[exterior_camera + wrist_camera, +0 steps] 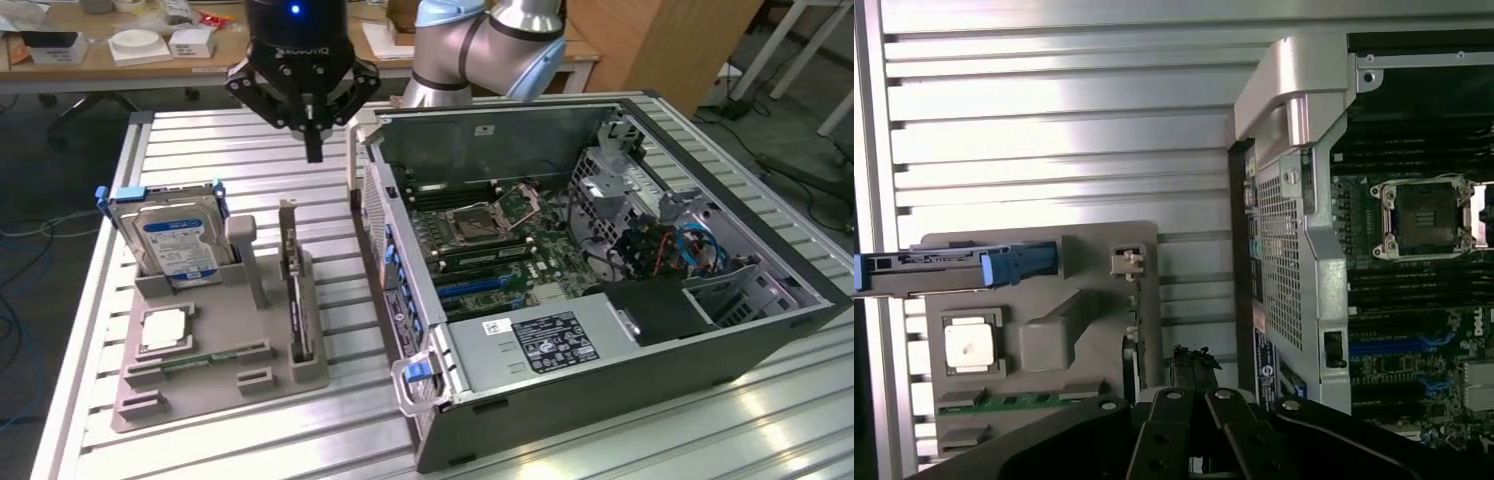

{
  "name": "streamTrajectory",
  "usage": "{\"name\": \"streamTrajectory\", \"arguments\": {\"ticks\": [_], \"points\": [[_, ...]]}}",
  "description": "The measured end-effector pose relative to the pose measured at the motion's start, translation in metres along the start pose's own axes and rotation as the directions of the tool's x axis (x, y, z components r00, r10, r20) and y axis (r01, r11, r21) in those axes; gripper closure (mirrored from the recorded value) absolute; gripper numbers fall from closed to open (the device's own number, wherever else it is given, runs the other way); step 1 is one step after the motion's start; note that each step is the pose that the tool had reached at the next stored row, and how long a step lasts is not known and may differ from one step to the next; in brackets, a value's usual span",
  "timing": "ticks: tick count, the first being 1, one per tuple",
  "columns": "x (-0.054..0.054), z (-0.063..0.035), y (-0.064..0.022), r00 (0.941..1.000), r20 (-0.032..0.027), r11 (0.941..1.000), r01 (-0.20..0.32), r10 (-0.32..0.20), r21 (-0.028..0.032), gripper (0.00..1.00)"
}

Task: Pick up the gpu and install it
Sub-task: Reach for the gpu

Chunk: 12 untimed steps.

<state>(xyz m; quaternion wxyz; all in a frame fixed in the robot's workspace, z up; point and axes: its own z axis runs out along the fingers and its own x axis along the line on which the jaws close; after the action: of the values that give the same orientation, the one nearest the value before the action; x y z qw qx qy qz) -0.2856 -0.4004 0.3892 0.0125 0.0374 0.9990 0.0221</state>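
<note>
1. Hovering over the worktop [200, 150], the end effector [315, 150] has its fingers pressed together and carries nothing.
2. Below it and nearer the exterior camera, the gpu [296, 300] stands on edge in a slot of the grey holder tray [214, 385]. It is untouched, and what seems to be its pale bracket rises at the end closer to the end effector.
3. In the same tray, on the exterior view's left of the card, the hard drive [174, 240] stands upright, with a grey post between the two.
4. On the exterior view's right of the tray lies the open computer case [601, 350]. Its motherboard [507, 240] is exposed and the blue expansion slots [470, 288] are unoccupied.
5. Judged from this, the work is at the approach to the pick-up: nothing is lifted and nothing is installed.
6. A grasp from here would call for the fingers to part first. They would then have to line up across the card's thin upper edge and descend clear of the post and the case wall, since the card offers little to grip.
</note>
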Motion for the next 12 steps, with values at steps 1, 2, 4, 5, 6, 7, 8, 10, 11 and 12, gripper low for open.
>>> {"name": "streamTrajectory", "arguments": {"ticks": [1, 2, 4, 5, 6, 7, 8, 10, 11, 12], "points": [[0.002, 0.0000, -0.0002, 1.0000, 0.0000, 1.0000, 0.000, 0.000, 0.0001, 0.90], [0.004, 0.0000, -0.0005, 1.0000, 0.0000, 1.0000, 0.000, 0.000, 0.0000, 0.90], [0.009, 0.0000, -0.0009, 1.0000, 0.0000, 1.0000, 0.000, 0.000, 0.0001, 0.90], [0.011, 0.0000, -0.0011, 1.0000, 0.0000, 1.0000, 0.000, 0.000, 0.0000, 0.90], [0.013, 0.0000, -0.0013, 1.0000, 0.0000, 1.0000, 0.000, 0.000, 0.0000, 0.90], [0.015, 0.0000, -0.0015, 1.0000, 0.0000, 1.0000, 0.000, 0.000, 0.0000, 0.90], [0.016, 0.0000, -0.0016, 1.0000, 0.0000, 1.0000, 0.000, 0.000, 0.0000, 0.90], [0.020, 0.0000, -0.0020, 1.0000, 0.0001, 1.0000, 0.000, 0.000, 0.0000, 0.90], [0.023, 0.0000, -0.0022, 1.0000, 0.0000, 1.0000, 0.000, 0.000, 0.0001, 0.90], [0.025, 0.0000, -0.0024, 1.0000, 0.0000, 1.0000, 0.000, 0.000, 0.0000, 0.90]]}}
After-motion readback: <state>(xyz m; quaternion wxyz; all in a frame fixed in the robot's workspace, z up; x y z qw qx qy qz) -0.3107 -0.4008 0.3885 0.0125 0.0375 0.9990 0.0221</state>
